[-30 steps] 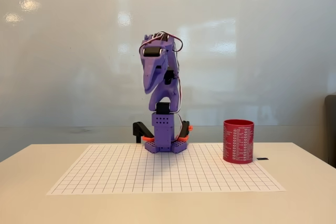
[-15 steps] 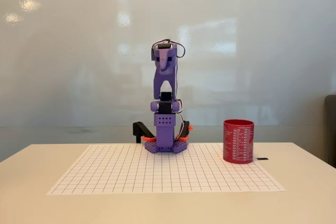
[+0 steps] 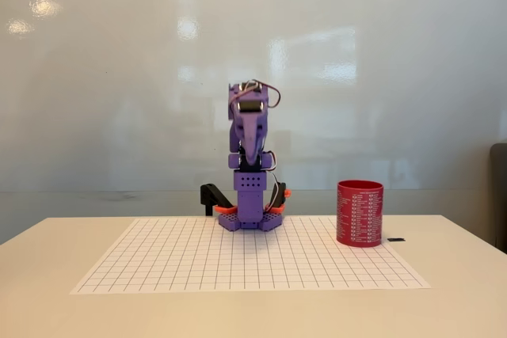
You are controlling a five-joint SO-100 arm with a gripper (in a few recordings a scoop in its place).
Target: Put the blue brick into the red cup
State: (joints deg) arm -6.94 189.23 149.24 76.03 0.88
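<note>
Fixed view shows the counter [image 3: 47, 275] with a white grid sheet [image 3: 238, 263] over its middle, wide and bare toward the front edge. The purple arm [image 3: 249, 172] stands folded upright at the sheet's back edge. The red cup [image 3: 360, 213] stands upright near the sheet's right edge. The fingers [image 3: 249, 144] are together.
</note>
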